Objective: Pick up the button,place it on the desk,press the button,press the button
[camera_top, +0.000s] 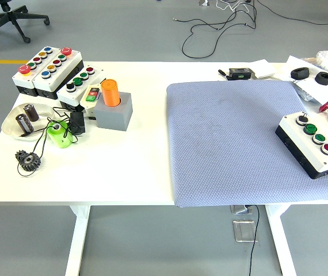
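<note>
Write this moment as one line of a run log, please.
hands: none in view | button box: on grey mat, right edge | other button boxes: far left | pressing: not begun

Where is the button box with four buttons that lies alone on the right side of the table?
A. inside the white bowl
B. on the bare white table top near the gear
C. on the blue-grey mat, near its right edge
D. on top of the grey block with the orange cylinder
C: the button box lies on the blue-grey mat, close to the mat's right edge, with no robot hand in view.
</note>
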`<state>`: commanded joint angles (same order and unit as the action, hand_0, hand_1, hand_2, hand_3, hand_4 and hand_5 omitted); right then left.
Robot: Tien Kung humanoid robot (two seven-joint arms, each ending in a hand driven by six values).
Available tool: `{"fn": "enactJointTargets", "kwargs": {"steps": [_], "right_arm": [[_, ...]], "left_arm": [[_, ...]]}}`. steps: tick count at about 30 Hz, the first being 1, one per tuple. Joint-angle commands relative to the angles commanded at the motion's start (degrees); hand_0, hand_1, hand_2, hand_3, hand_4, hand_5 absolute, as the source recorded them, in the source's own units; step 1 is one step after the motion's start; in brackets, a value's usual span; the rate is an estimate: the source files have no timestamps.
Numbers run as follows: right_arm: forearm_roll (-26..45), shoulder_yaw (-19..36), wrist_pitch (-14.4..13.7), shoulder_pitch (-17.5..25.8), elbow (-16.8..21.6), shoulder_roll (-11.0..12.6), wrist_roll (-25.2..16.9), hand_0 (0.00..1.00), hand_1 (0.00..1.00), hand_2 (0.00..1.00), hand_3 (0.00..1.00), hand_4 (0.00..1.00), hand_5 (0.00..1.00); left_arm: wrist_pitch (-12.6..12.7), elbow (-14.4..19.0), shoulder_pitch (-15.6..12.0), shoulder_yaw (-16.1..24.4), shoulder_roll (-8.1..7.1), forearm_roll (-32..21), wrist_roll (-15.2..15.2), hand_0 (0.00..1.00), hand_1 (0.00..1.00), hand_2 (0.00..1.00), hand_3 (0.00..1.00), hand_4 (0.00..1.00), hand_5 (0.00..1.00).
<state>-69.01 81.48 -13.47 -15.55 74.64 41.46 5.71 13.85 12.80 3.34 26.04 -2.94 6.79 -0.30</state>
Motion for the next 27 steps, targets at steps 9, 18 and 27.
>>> {"fn": "enactJointTargets", "kwargs": {"steps": [9, 18, 27], "right_arm": [[-12.77, -3.91, 2.09, -1.27, 3.25, -0.28, 7.31, 0.875, 0.869, 0.957, 0.938, 0.952, 0.201], [-10.97, -10.92, 0.11, -1.49, 11.0, -0.98, 14.52, 0.883, 0.889, 0.985, 0.968, 0.968, 0.226], [-10.33, -14.46, 1.63, -2.12, 15.5, -2.81, 18.49, 0.945, 0.935, 0.998, 0.998, 0.985, 0.261]], "left_arm": [[0.24, -0.07, 0.17, 0.11, -0.19, 0.27, -0.19, 0.686, 0.741, 0.751, 0.664, 0.454, 0.998], [1.33, -0.21, 0.3, 0.48, -0.22, 0.42, -0.32, 0.684, 0.729, 0.742, 0.655, 0.454, 0.998], [1.46, -0.74, 0.4, -0.12, -0.03, -0.17, -0.05, 0.681, 0.718, 0.72, 0.652, 0.454, 0.998]]}}
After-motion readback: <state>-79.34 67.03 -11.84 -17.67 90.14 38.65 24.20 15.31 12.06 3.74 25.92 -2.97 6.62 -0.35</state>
